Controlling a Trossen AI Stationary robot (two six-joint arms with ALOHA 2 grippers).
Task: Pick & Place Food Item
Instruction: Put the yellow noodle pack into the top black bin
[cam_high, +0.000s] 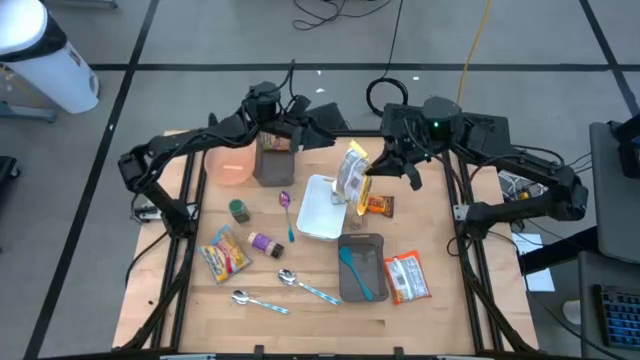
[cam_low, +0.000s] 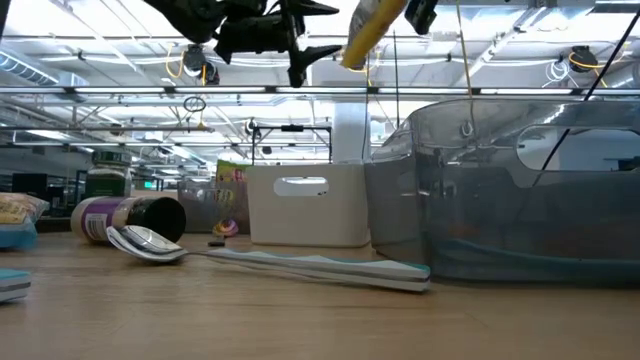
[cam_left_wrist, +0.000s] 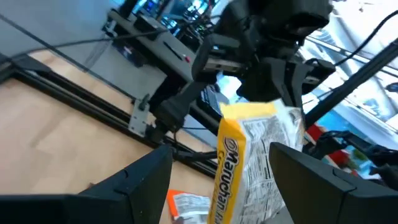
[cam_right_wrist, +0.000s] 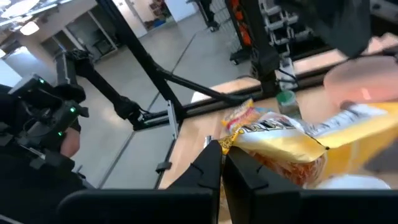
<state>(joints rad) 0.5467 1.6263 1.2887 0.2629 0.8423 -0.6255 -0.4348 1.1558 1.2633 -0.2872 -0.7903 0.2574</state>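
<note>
A robotics lab: wooden bench (cam_high: 420, 320), grey tiled floor (cam_high: 200, 40), floor cables (cam_high: 330, 12), ceiling strip lights (cam_low: 120, 120).

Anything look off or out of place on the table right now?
Only the small purple jar, tipped on its side by the green-lidded jar. The yellow noodle packet is just hanging from the right end effector.
</note>
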